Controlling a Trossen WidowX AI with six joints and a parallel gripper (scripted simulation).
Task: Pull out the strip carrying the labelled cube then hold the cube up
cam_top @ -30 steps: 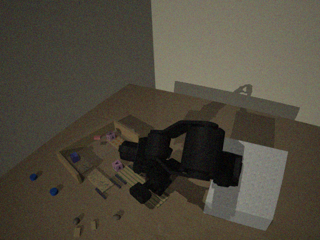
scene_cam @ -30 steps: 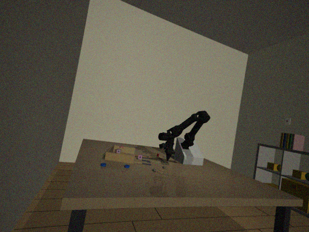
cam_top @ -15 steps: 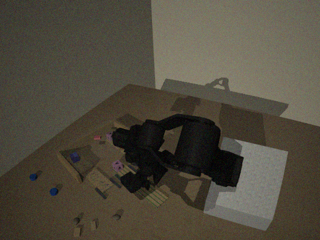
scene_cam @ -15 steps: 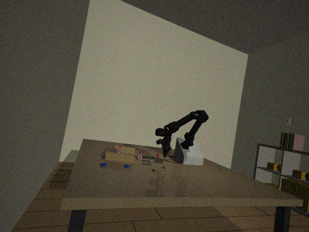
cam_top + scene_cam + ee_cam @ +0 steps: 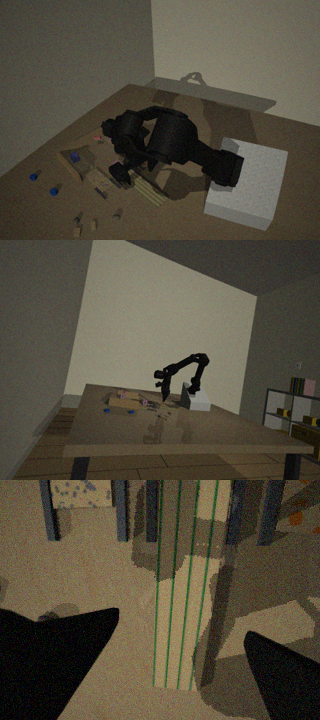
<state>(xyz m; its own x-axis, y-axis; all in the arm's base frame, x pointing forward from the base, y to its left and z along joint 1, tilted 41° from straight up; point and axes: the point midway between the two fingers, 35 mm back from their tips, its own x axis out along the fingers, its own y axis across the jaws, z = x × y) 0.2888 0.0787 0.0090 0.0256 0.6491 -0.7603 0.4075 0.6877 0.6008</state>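
Green-striped strip [image 5: 148,191] [image 5: 172,625] lies flat on the table [image 5: 180,222] [image 5: 180,431], its near end showing between my spread fingertips in the wrist view. My gripper [image 5: 140,176] [image 5: 164,400] [image 5: 180,625] is almost fully open, with nothing in its grasp. Blue-grey rails [image 5: 122,517] [image 5: 233,517] run near the strip's far part, and a blue-speckled strip [image 5: 99,179] [image 5: 82,492] sits off to one side. From outside I've got two pink labelled cubes [image 5: 145,402] [image 5: 122,396]: one just beside the wooden wall [image 5: 124,403], one behind it. I can't tell which cube rides on the striped strip.
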